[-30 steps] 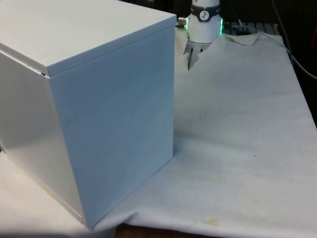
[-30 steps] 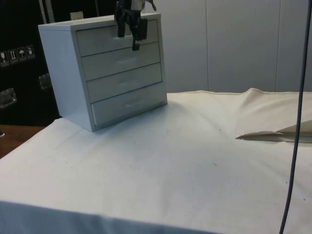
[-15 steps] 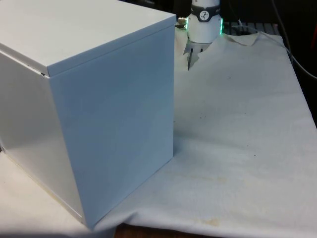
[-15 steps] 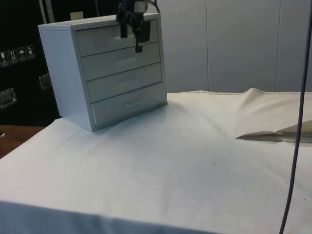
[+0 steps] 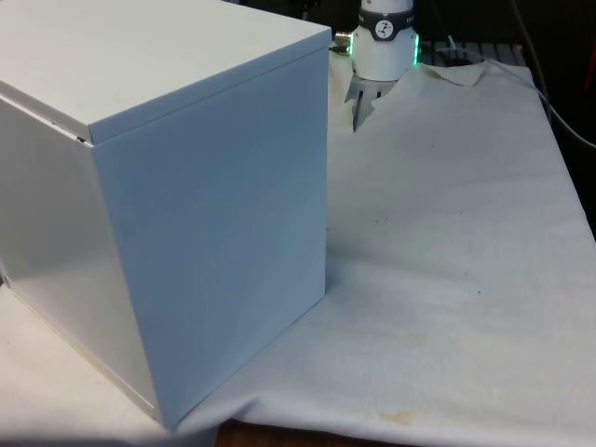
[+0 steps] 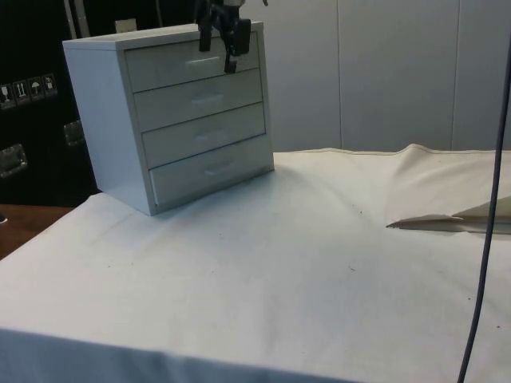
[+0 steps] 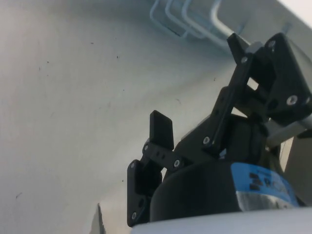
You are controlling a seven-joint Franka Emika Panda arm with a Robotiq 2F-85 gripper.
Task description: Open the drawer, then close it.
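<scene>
The chest (image 6: 180,112) is standing on the cloth-covered surface (image 6: 303,271), near its far corner in the side view, with four drawers stacked one above another and all of them sitting flush with the front. In the front view the chest (image 5: 177,186) is turning its plain back and side to the camera, on the front view's left, and hiding the drawer fronts. The gripper (image 6: 221,40) is hanging at the level of the top drawer (image 6: 192,62), just in front of its face and towards the chest's upper corner; whether a finger is touching the drawer cannot be told. In the side view its two black fingers are pointing down and standing apart, with light showing between them and nothing held. In the wrist view the gripper (image 7: 214,97) is looking along the chest's front, where the row of handles (image 7: 187,19) is lining up beyond the fingers; one finger (image 7: 161,129) is standing free over the cloth. In the front view the arm's white base (image 5: 385,42) is showing past the chest's far edge, above the cloth (image 5: 447,233), which is lying wrinkled and lightly speckled.
</scene>
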